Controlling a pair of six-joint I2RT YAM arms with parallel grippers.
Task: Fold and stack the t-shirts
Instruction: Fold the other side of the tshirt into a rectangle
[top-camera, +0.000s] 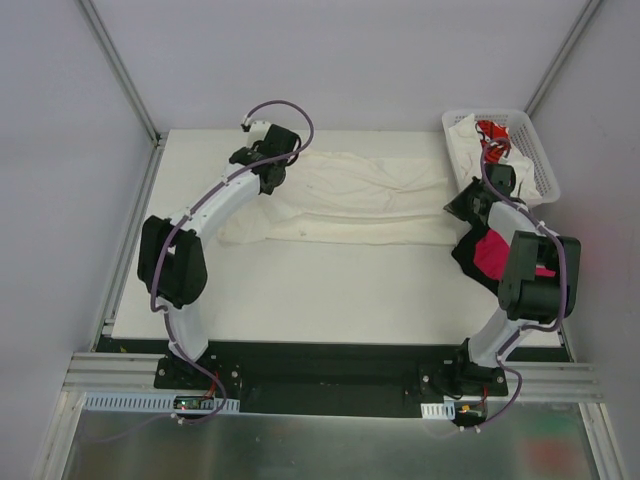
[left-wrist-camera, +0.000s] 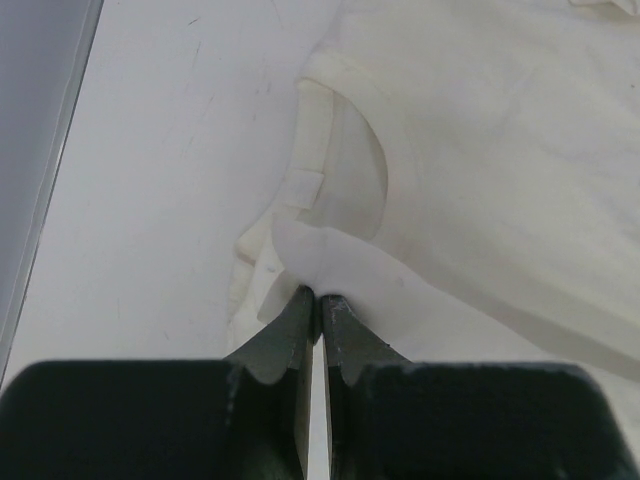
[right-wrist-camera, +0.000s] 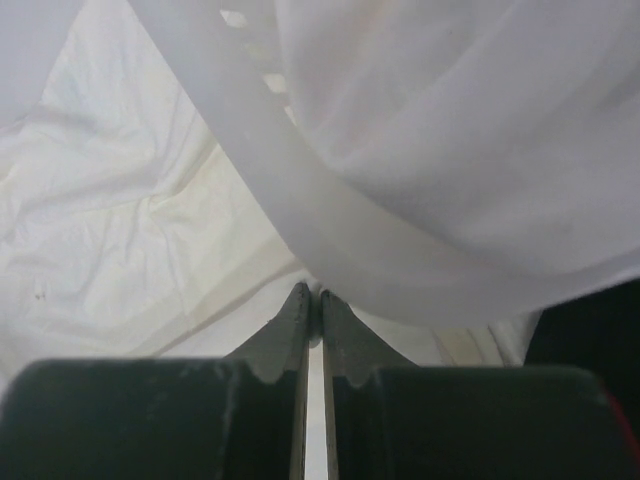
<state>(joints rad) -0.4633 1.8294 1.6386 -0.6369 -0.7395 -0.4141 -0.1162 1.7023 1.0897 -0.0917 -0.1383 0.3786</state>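
White surface (top-camera: 330, 290) fills the middle of the top view. One cream t-shirt (top-camera: 350, 200) lies flat across its upper half, laid out sideways, wrinkled, running from upper centre-left to centre-right.

Left arm (top-camera: 200, 220) curves up from the bottom left to the shirt's left end. Right arm (top-camera: 520, 290) comes up from the bottom right to the shirt's right end.

Basket (top-camera: 535, 140), white lattice, sits in the upper right corner of the surface. It holds bunched white cloth (top-camera: 465, 140) and a red-print shirt (top-camera: 492, 132). The cloth lies within the rim.

Magenta-pink shirt (top-camera: 490, 255) is crumpled on a black shirt (top-camera: 465, 255) at the right edge, below the basket and partly under the right arm.

Left fingers (left-wrist-camera: 312, 305): pressed together, pinching a fold of the cream t-shirt just beside the neck opening. The collar band and inner tag show upper centre in the left wrist view. That end is slightly lifted at the pinch.

Right fingers (right-wrist-camera: 308, 300): pressed together, tips right at the cream cloth's edge. Can't tell whether fabric is actually caught between them. The basket rim passes just above the tips in the right wrist view, and black cloth shows at the lower right.
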